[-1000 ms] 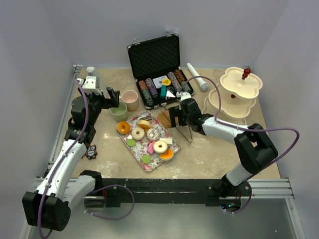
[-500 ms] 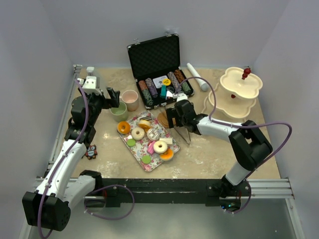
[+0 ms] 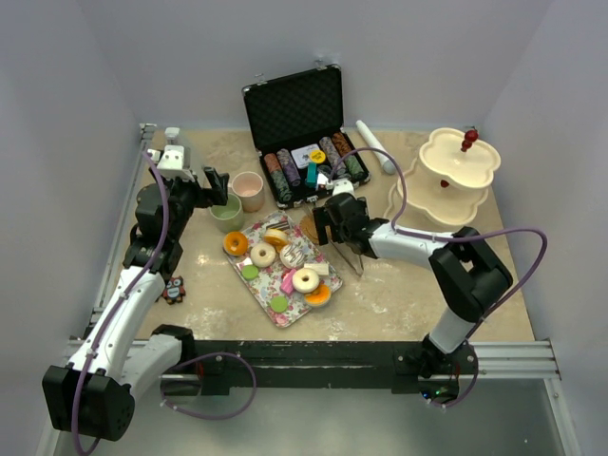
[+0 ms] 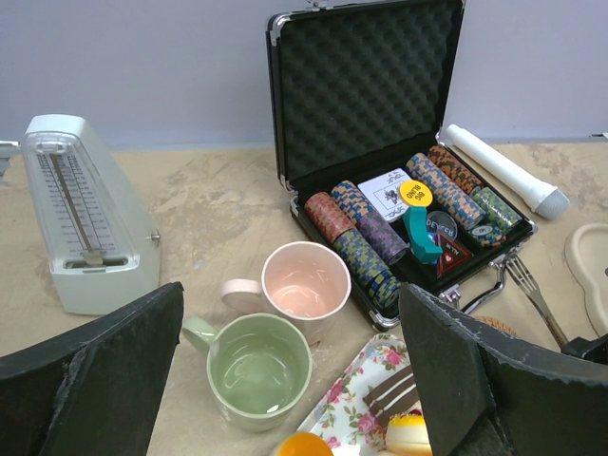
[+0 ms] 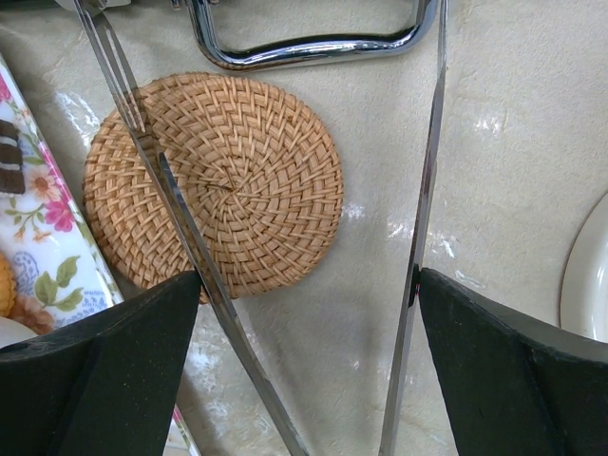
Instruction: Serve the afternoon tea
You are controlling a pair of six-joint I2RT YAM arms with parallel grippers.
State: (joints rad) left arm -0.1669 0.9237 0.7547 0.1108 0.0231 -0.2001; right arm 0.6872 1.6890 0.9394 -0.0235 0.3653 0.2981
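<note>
The table [image 3: 408, 285] carries an open black case [image 3: 294, 109] at the far middle. The cream stand [image 3: 461, 161] is at the far right, well apart from the sweets. The tray [image 3: 261, 290] lies in the middle, near side, and on it are the donuts [image 3: 306, 279], macarons and cakes. The left gripper [image 3: 215, 185] hangs at the far left with its fingers wide apart, and it holds nothing. Under it stand the green cup [image 4: 256, 366] and, just behind, the pink cup [image 4: 306, 283], touching or almost touching. The right gripper [image 5: 304, 361] is between tray and case and is open low over metal tongs [image 5: 180, 204]. The tongs are spread and pinch nothing. Their left arm lies across a round woven coaster [image 5: 214, 185], which is just right of the tray.
</note>
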